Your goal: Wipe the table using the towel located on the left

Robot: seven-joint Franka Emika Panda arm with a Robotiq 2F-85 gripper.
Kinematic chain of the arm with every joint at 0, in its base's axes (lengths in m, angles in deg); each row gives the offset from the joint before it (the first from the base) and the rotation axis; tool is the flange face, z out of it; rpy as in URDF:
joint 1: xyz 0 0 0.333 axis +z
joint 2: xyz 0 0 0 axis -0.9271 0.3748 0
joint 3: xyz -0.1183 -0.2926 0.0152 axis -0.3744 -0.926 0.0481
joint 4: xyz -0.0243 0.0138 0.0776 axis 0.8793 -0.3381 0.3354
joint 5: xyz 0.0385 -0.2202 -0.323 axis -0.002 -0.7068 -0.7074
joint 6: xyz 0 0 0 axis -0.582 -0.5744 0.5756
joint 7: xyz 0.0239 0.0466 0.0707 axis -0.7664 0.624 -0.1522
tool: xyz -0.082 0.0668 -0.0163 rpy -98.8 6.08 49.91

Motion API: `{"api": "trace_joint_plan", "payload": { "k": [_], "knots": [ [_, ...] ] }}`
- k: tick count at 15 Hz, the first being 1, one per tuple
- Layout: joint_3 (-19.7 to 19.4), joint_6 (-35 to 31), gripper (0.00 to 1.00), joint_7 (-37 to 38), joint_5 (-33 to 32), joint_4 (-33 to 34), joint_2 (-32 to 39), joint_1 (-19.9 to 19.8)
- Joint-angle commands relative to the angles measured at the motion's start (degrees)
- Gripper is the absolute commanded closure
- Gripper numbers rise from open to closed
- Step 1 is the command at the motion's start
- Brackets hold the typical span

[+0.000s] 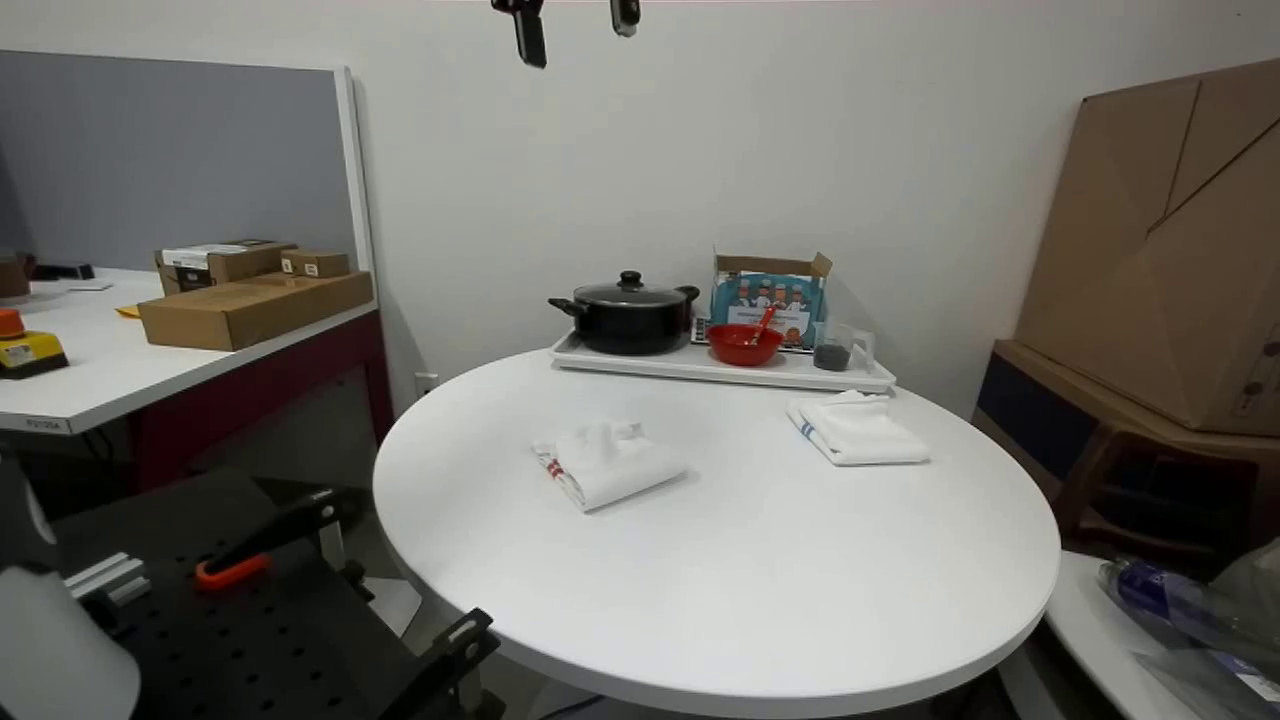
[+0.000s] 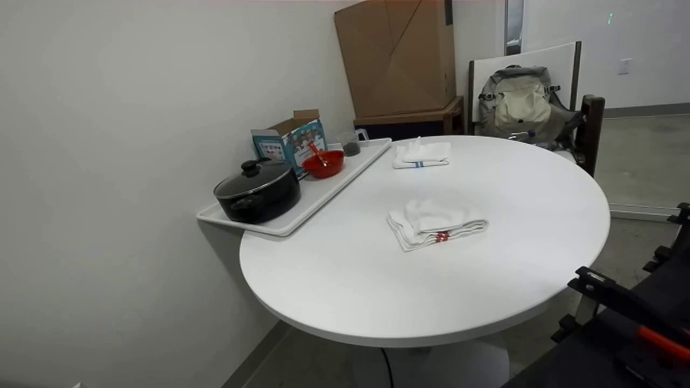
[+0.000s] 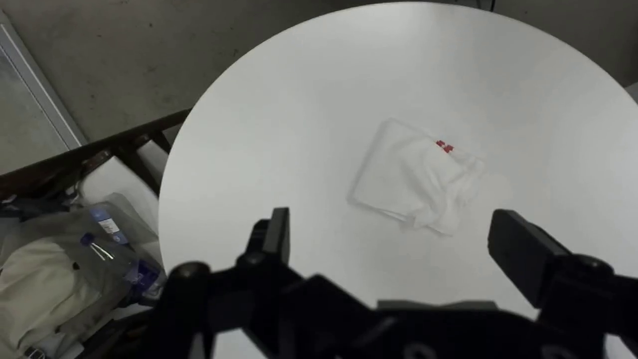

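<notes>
The white towel (image 1: 612, 465) lies loosely folded and rumpled on the round white table (image 1: 760, 600), with a red mark at one edge. It also shows in an exterior view (image 2: 431, 221) and in the wrist view (image 3: 413, 179). My gripper (image 1: 580, 42) is high above the table at the top edge of an exterior view, only its fingertips showing there. In the wrist view my gripper (image 3: 390, 217) has its fingers wide apart with nothing between them, and the towel lies below and beyond them. The gripper does not touch the towel.
A flatter folded cloth (image 1: 860, 430) with a blue mark lies on the table. A white tray (image 1: 660, 366) at the wall-side edge bears a black pot (image 1: 630, 322), a red bowl (image 1: 742, 345), a small box (image 1: 768, 300) and a clear cup (image 1: 840, 348).
</notes>
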Motion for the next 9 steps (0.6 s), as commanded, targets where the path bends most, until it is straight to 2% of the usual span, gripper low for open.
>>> {"api": "trace_joint_plan", "payload": {
  "k": [1,9],
  "knots": [
    [-1.7,-2.6,0.00,0.2,-0.8,0.1,0.2,-0.2],
    [-3.7,-16.6,0.00,-2.0,-5.6,-2.8,6.1,-1.5]
  ]
}}
